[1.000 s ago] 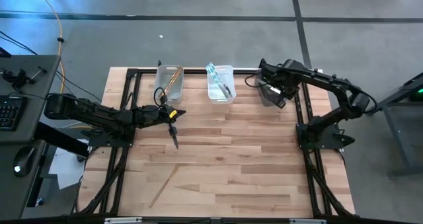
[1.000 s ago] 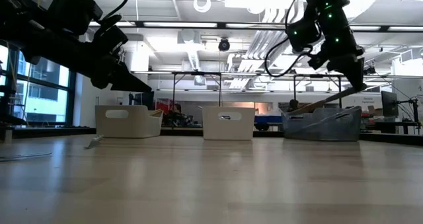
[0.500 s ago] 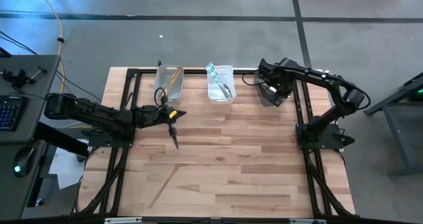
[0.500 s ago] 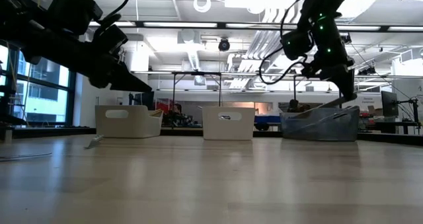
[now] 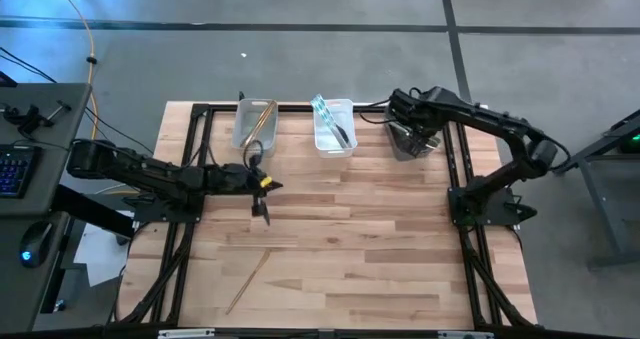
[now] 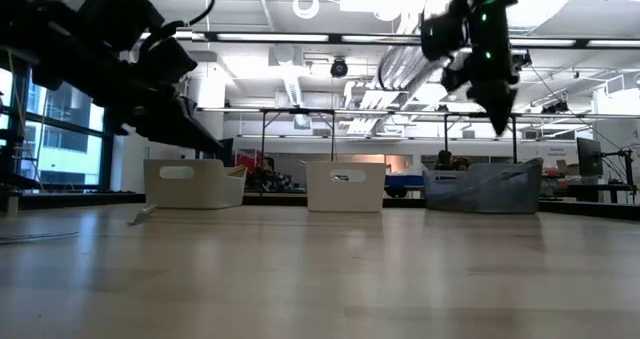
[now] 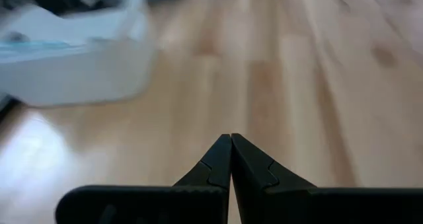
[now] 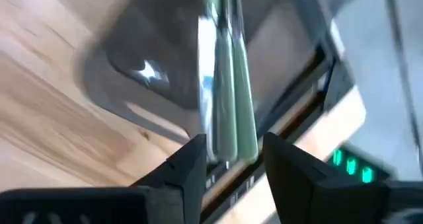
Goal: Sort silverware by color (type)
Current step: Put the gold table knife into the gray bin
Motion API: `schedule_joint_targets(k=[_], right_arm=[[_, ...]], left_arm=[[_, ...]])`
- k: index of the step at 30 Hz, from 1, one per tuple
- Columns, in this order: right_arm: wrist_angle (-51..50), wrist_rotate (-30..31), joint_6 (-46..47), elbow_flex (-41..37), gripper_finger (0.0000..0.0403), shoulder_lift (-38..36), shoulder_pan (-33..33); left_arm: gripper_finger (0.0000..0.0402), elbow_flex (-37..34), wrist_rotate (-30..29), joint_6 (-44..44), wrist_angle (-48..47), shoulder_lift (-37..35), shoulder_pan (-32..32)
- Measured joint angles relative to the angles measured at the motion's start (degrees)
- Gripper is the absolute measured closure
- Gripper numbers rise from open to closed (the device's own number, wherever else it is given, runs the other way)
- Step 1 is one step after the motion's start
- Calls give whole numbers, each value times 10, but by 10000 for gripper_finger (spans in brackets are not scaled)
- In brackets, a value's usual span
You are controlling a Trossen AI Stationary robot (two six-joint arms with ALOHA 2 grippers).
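Right hand (image 8: 228,159) spread above grey bin (image 5: 404,144) — green-grey cutlery (image 8: 225,85) in the bin below the fingers.

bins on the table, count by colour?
White bins: 2 (left, middle)
Grey bin: 1
Total: 3
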Motion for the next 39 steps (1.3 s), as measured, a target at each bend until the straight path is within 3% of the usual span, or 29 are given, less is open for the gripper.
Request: schedule_joint_targets(k=[3, 9, 16, 23, 30, 39], right_arm=[[76, -17, -25, -7, 299, -45, 28], [268, -137, -51, -97, 394, -148, 74], [528, -146, -38, -231, 382, -207, 160], [789, -147, -76, -305, 401, -203, 232], [865, -147, -125, -307, 402, -203, 273], [863, -147, -156, -307, 403, -203, 288]], left_arm=[[401, 40, 0, -28, -102, 0, -40], [401, 118, -28, -135, -305, 0, -152], [401, 199, -70, -319, -488, 6, -292], [401, 286, -75, -512, -577, 71, -413], [384, 381, -43, -688, -661, 208, -474], [306, 490, 5, -784, -663, 347, -498]])
